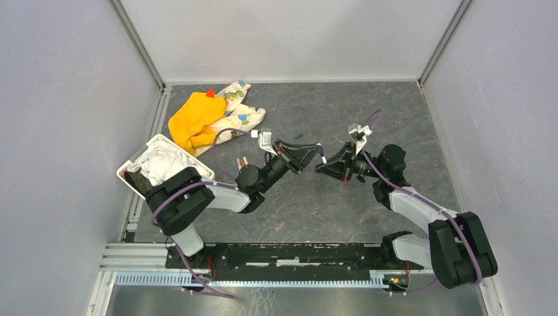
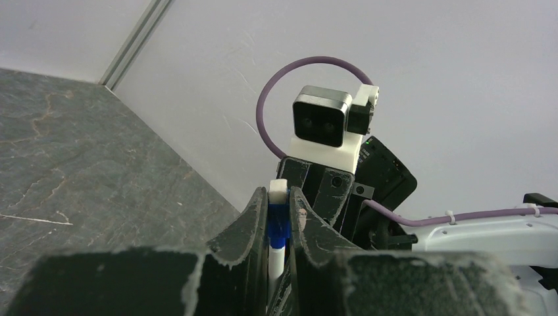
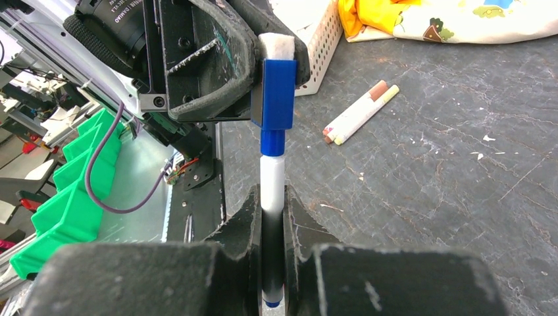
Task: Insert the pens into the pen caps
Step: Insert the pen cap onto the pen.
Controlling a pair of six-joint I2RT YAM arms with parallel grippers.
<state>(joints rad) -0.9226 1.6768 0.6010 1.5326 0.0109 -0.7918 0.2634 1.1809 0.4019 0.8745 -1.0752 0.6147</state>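
A white-barrelled pen (image 3: 272, 181) spans the two grippers above the table; in the top view it is a short white stick (image 1: 323, 158). My right gripper (image 3: 271, 197) is shut on its barrel. The pen's blue front end sits in the mouth of the blue cap (image 3: 278, 92), which my left gripper (image 2: 281, 194) is shut on. In the left wrist view the blue cap (image 2: 278, 220) shows between the fingers with the white barrel below it. The two grippers face each other tip to tip, left (image 1: 304, 158) and right (image 1: 331, 164). A dark green cap (image 1: 299, 135) lies on the table behind them.
Two more pens (image 3: 358, 113) lie side by side on the dark table, also in the top view (image 1: 242, 161). A white basket (image 1: 137, 161) with cloth in it stands at the left. An orange cloth (image 1: 194, 122) and a patterned cloth (image 1: 240, 108) lie at the back left.
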